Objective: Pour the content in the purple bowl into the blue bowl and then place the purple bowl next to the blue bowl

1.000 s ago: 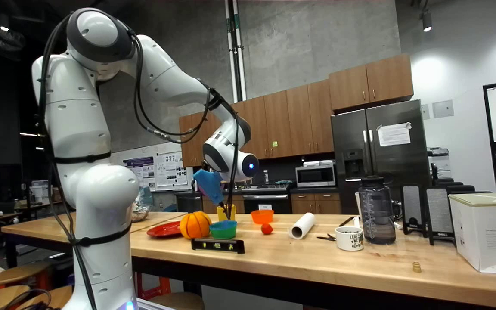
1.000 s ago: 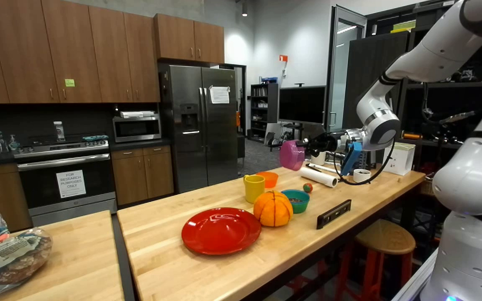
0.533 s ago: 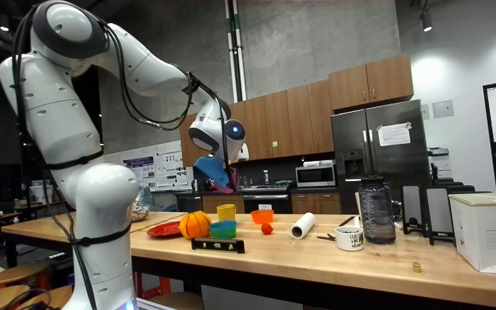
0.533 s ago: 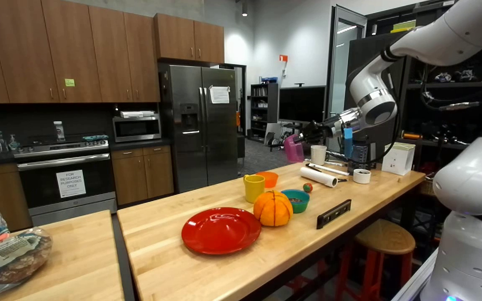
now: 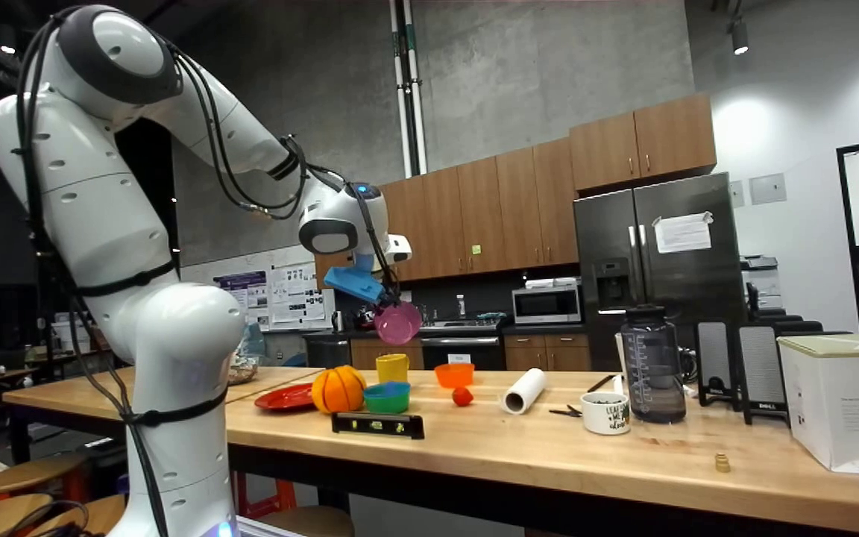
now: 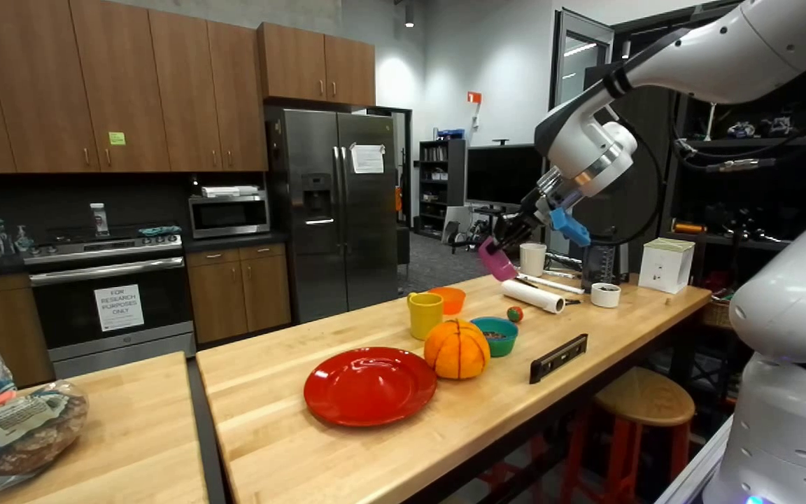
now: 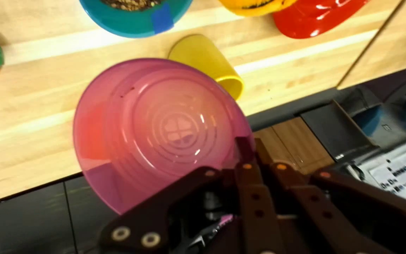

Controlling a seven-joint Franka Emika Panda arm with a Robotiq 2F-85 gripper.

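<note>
Purple translucent bowl [image 7: 174,116], wrist-view centre, is pinched by the black gripper [image 7: 255,151]. Teal round bowl [image 7: 118,24] is shown upper left.

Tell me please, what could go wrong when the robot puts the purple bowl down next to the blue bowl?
The gripper pinches the purple bowl only at its rim, so it may swivel or slip on contact. The round orange object and black level sit near the blue bowl, so lowering there might knock them. Dark specks on the purple bowl could drop onto the table.
</note>
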